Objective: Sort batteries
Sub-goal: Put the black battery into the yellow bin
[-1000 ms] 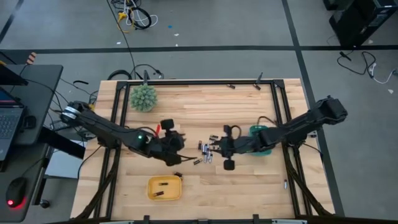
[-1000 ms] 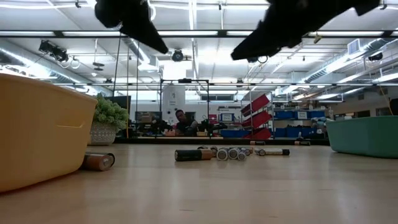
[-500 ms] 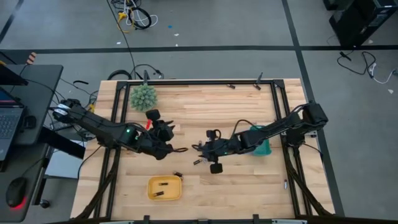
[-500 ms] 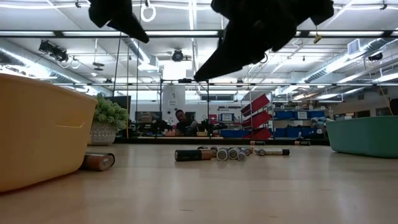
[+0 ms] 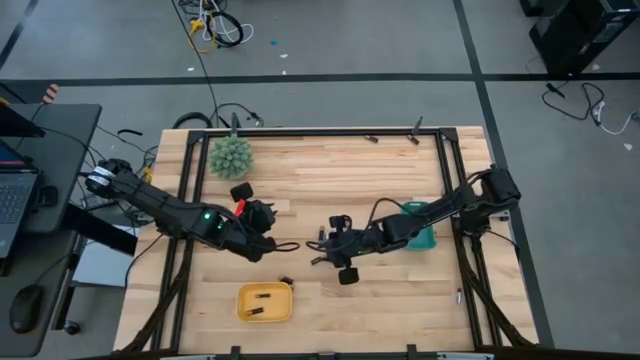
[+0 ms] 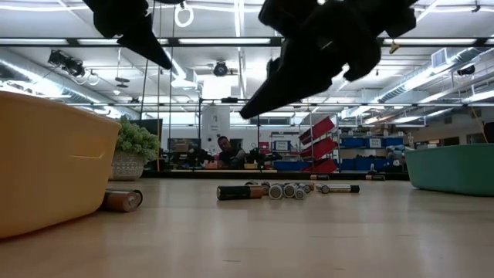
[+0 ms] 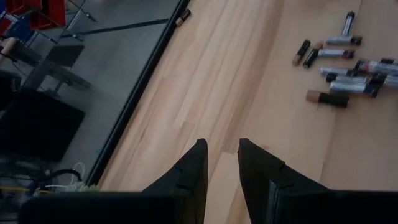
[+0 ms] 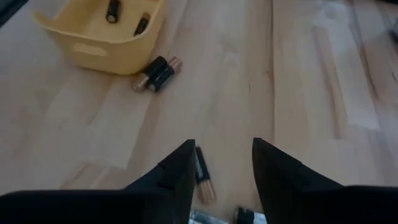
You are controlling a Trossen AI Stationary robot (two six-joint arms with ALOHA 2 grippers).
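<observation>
Several small batteries (image 6: 270,190) lie in a loose cluster on the wooden table, also seen in the left wrist view (image 7: 348,68). My right gripper (image 8: 222,168) hovers open over the near-left end of the cluster, with one dark battery (image 8: 201,173) lying on the table below the gap. In the high view my right gripper (image 5: 322,248) covers most of the cluster. My left gripper (image 7: 222,162) is open and empty above bare wood, left of the cluster (image 5: 278,244).
A yellow tray (image 8: 106,37) holding two batteries stands near the front edge, with two more batteries (image 8: 158,73) lying by its wall. A teal tray (image 6: 455,168) stands at the right, partly under my right arm. A spiky green ball (image 5: 231,156) sits at the far left.
My right gripper has gone toward the table's left edge and down, ending over the battery cluster. My left gripper has drawn back toward the table's left edge and rolled a little. The batteries lie where they were.
</observation>
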